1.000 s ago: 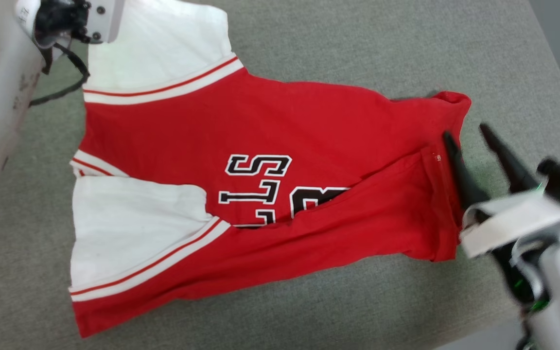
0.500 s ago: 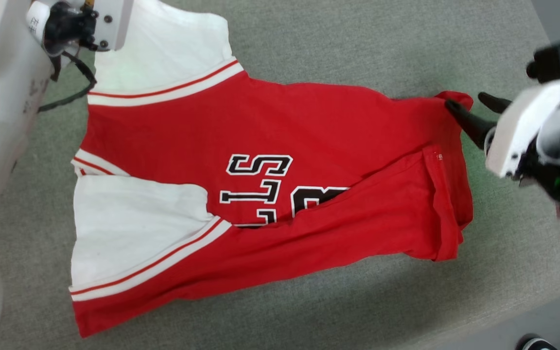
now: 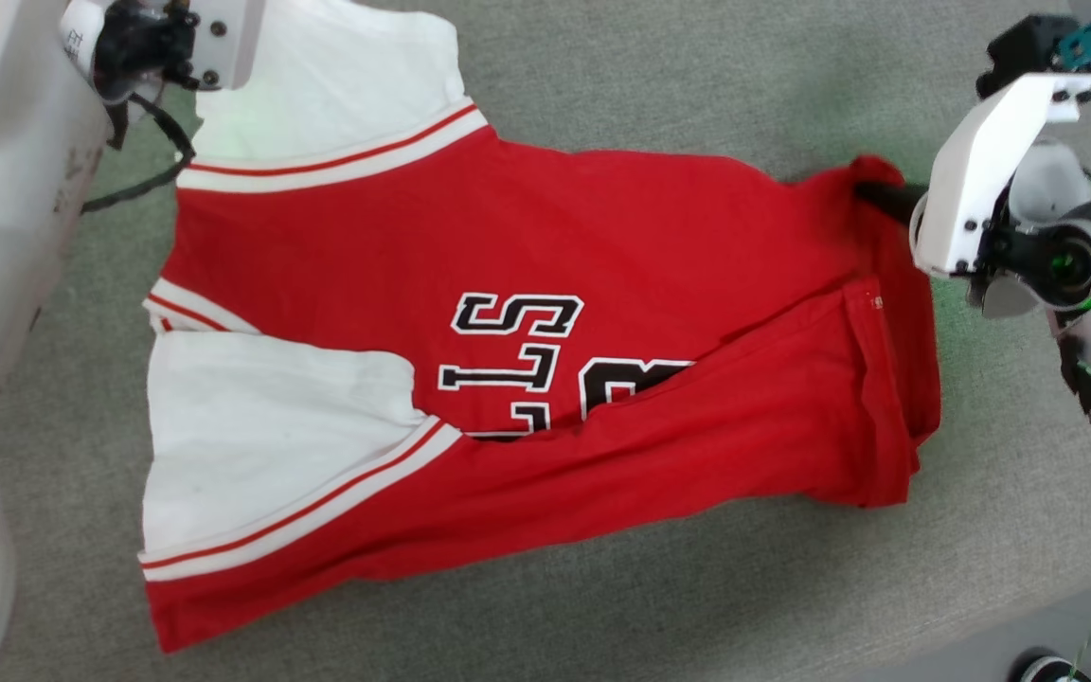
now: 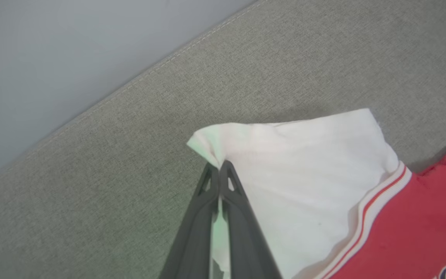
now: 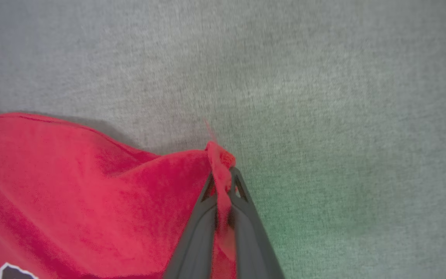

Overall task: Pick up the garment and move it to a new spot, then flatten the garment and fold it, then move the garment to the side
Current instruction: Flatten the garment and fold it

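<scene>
- Step in hand, as judged: flattening. The shirt (image 3: 545, 265) lies front-up on the grey cloth-covered counter (image 3: 697, 606), with its black lettering (image 3: 517, 332) roughly at the centre. The sleeve end is to the robot's left of the lettering and the hem end is to its right.
- Nearer than the lettering: a long red flap (image 3: 697, 445) of the body is folded up over the lower rows of print and hides them. The near sleeve (image 3: 261, 445) lies flat on the counter to the left of the lettering.
- To do the step well: raise both far corners together at an even height and keep the far edge taut between them. Then draw away from the flap so that it slides off the lettering instead of creasing deeper. Uneven pulls would skew the shirt, and a slack edge would leave the fold in place.
- Beyond the lettering, left: the left claw (image 4: 219, 170) is closed nearly tip to tip. It pinches the outer corner of the far sleeve (image 4: 304, 174), and a sliver of white cloth shows between its fingers.
- Beyond the lettering, right: the right claw (image 5: 223, 176) is clamped narrow on the far hem corner (image 5: 219, 155). The red cloth is bunched between its fingers and lifted slightly off the counter, and a loose thread sticks up from it.
- Both grips are thin, right at the cloth's edge, so a sharp tug could strip either corner free.
</scene>
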Motion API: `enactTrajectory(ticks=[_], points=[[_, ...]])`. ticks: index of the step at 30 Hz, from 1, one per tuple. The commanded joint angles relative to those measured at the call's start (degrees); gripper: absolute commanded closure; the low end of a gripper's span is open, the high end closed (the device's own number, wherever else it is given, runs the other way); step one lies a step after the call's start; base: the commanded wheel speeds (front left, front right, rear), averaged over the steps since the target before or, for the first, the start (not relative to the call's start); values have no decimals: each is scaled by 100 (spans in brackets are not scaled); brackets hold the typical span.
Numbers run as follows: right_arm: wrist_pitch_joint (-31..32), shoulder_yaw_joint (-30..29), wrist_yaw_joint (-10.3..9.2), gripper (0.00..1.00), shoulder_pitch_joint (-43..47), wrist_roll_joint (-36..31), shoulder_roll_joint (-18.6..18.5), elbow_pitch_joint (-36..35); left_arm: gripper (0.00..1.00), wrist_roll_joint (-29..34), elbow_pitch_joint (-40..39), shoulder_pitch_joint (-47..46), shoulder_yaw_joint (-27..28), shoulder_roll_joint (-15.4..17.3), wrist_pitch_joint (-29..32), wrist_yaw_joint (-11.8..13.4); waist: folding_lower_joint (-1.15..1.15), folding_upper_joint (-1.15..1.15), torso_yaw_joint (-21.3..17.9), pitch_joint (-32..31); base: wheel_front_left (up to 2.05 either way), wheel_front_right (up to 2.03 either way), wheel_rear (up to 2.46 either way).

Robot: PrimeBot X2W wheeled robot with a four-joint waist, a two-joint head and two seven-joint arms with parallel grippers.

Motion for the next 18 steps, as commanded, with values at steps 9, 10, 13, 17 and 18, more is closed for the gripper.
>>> enactTrajectory(ticks=[9, 10, 13, 17, 18], points=[[-777, 507, -6, 100, 121, 223, -595, -530, 100, -486, -399, 193, -12, 54, -262, -14, 0, 0, 254, -316, 0, 0, 0], [-842, 578, -6, 100, 197, 248, -702, -644, 100, -551, -506, 242, -25, 86, -270, -14, 0, 0, 292, -359, 0, 0, 0], [-1090, 774, -6, 100, 453, 377, -1080, -1072, 100, -722, -852, 418, -119, 241, -241, -14, 0, 0, 411, -499, 0, 0, 0], [-1395, 999, -6, 100, 926, 538, -1572, -1619, 100, -965, -1328, 760, -193, 504, -268, -14, 0, 0, 570, -719, 0, 0, 0], [-1465, 1021, -6, 100, 1051, 575, -1687, -1732, 100, -1019, -1456, 865, -215, 586, -273, -14, 0, 0, 610, -778, 0, 0, 0]])
